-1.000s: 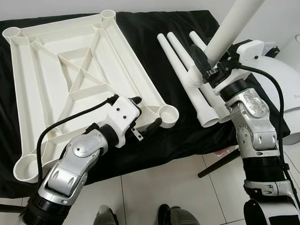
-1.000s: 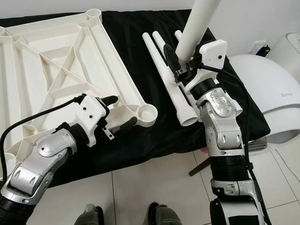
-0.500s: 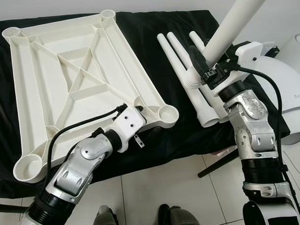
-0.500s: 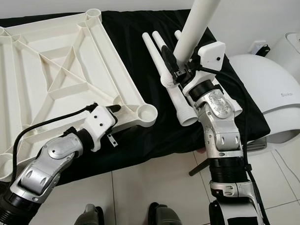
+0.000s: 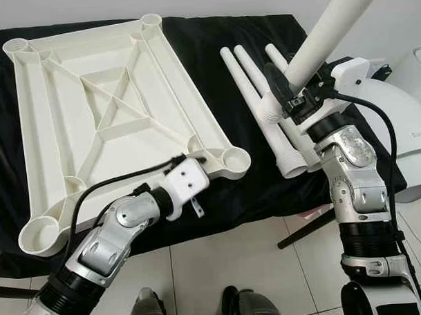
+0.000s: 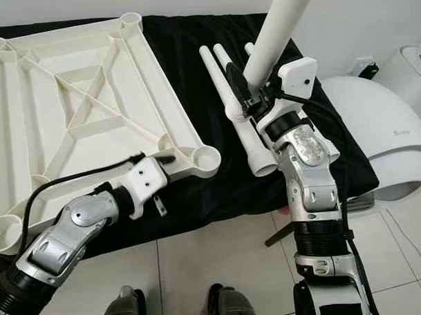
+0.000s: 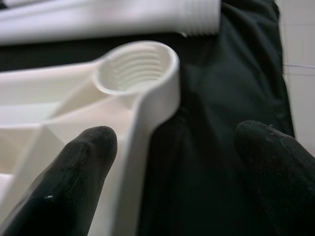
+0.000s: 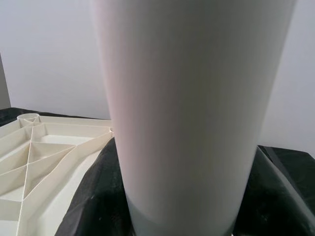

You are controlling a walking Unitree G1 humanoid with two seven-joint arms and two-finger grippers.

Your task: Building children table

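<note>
The right pincer (image 5: 291,99) is pinching a leg (image 5: 327,32) running off-frame at 1 o'clock; the left pincer (image 7: 172,162) is straddling, spread, the tabletop (image 5: 91,113) corner.

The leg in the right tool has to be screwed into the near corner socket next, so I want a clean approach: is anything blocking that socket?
Nothing visible covers the socket; its threaded mouth is open. The left tool straddles the tabletop edge just beside it, so the leg must come down clear of those fingers.
</note>
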